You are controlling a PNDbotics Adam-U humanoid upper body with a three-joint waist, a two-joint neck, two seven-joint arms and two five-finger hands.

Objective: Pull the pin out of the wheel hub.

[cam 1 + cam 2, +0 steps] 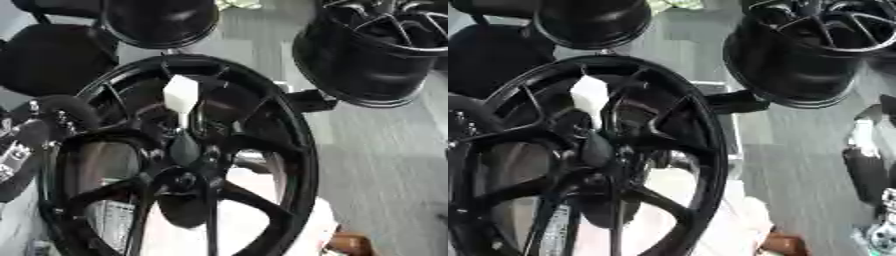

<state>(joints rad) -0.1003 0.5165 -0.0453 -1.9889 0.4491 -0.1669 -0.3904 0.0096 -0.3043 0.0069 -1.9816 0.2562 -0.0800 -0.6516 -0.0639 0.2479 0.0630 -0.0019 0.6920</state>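
A large black spoked wheel hub (262,130) fills the middle of both views, tilted toward me. The pin (181,94) has a white block head and a thin pale shaft, and it stands in the hub among the spokes just above the centre. My left arm comes in at the left edge in front of the rim, and its hand (54,111) covers the rim's upper left part. My right hand (866,165) shows only in the right eye view at the right edge, well away from the hub and holding nothing I can make out.
Two more black wheels hang or stand behind, one at the top centre (162,22) and one at the upper right (376,55). A black chair (44,57) is at the upper left. Grey floor (385,165) lies to the right, with a brown object (350,244) at the bottom.
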